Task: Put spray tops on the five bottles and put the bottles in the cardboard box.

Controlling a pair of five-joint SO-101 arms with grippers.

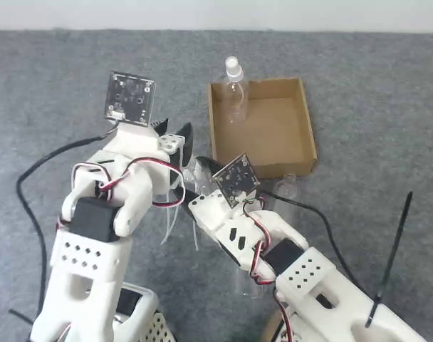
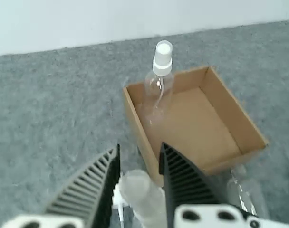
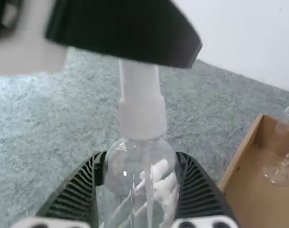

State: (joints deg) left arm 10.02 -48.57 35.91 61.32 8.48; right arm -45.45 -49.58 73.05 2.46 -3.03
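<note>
The clear plastic bottle (image 3: 139, 190) is thin-walled and empty, so I judge it very light, smooth and easy to dent. A hard squeeze would bow its sides, and a loose one would let it slip or twist. The right gripper (image 3: 140, 159) has its ribbed black jaws clamped on the bottle's rounded shoulder, one on each side. That looks the sound place to hold it, since the shoulder is stiffer than the mid-wall.

The white spray top (image 3: 139, 109) is small, rigid plastic with a thin dip tube that would flex (the tube shows running down inside the bottle). The left gripper (image 2: 139, 156) is part open around the head of that top, at an angle. In its own wrist view the top sits between the two fingers, though contact on both sides is hard to confirm.

The bottle stands upright with its long axis near vertical and its neck up, and the spray top sits in line on the neck. It is over the grey carpet (image 1: 373, 85), just beside the near-left corner of the brown cardboard box (image 1: 266, 169). One capped bottle (image 1: 235, 89) stands upright inside the box at its far-left corner.
</note>
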